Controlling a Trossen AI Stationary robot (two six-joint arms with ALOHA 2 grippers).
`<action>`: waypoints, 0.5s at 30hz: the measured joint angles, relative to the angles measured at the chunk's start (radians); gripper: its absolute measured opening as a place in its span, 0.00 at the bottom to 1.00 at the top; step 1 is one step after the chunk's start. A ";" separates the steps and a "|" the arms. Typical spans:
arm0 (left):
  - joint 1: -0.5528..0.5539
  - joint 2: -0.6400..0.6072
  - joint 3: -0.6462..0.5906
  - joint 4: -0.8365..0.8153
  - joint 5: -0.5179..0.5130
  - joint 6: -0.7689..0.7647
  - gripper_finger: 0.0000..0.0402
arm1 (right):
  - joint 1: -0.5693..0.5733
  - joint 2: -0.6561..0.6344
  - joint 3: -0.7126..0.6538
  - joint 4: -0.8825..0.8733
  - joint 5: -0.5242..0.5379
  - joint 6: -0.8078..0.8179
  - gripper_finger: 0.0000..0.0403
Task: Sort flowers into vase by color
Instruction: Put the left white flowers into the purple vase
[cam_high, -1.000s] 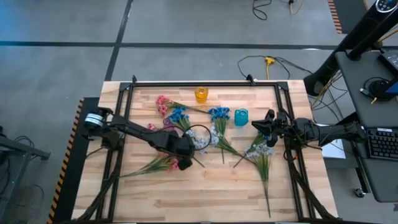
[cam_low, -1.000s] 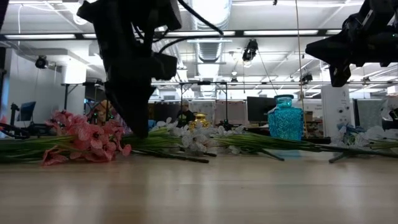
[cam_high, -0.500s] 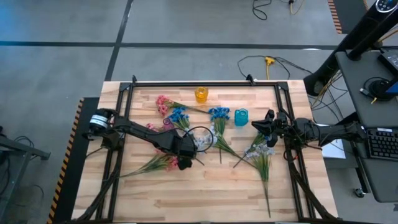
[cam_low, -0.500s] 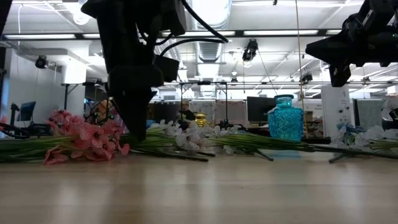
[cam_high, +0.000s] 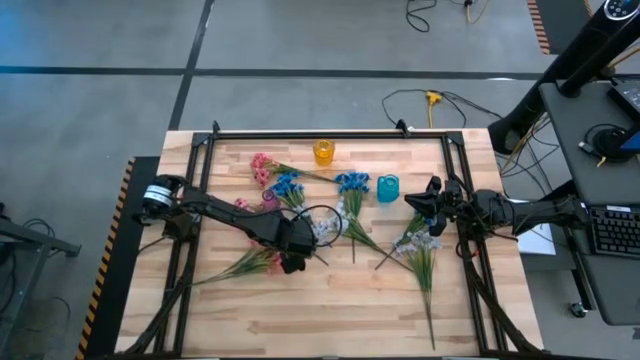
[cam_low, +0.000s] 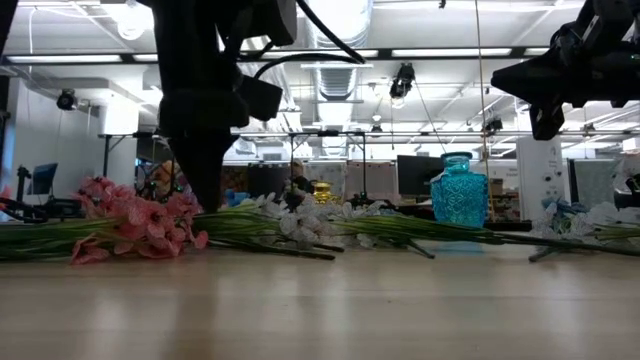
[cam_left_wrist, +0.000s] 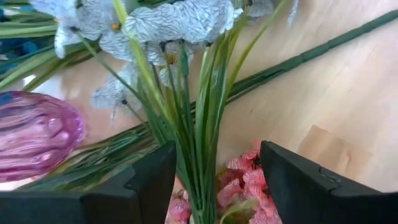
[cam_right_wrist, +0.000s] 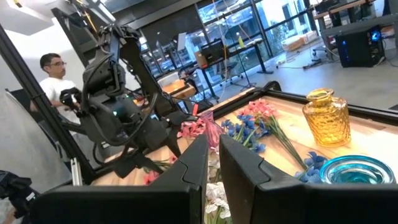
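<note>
Flower sprigs lie flat across the wooden table. My left gripper (cam_high: 290, 264) hangs open, pointing down, mid-table. Its two fingers stand on either side of the green stems (cam_left_wrist: 199, 124) of a white sprig (cam_high: 325, 228). A pink sprig's blossoms (cam_left_wrist: 249, 180) lie under it, their stems (cam_high: 235, 270) trailing toward the table's left. Whether a finger touches the stems, I cannot tell. A pink glass vase (cam_left_wrist: 34, 134) stands close by. My right gripper (cam_high: 425, 195) waits shut and level above the table's right side, holding nothing.
A yellow vase (cam_high: 323, 152) stands at the far edge and a teal vase (cam_high: 388, 188) right of centre. Pink (cam_high: 262, 168) and blue sprigs (cam_high: 288, 186) (cam_high: 352, 182) lie at the back, another white sprig (cam_high: 420, 245) at the right. A person (cam_right_wrist: 53, 68) stands beyond the table.
My left gripper has tipped to point more steeply down, and its fingertips have drawn slightly up and toward the table's left, off the flowers. One sprig's stem end near the middle has shifted slightly left; the other sprigs lie about where they were.
</note>
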 joint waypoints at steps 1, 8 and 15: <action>0.000 0.000 0.003 -0.007 -0.004 -0.008 0.54 | 0.000 0.000 0.000 0.000 0.000 0.000 0.08; 0.003 0.005 -0.028 0.063 -0.033 -0.053 0.54 | 0.000 0.000 0.000 0.000 0.000 0.000 0.08; 0.003 0.015 -0.037 0.080 -0.111 -0.067 0.54 | 0.000 0.000 0.000 0.000 0.000 0.001 0.08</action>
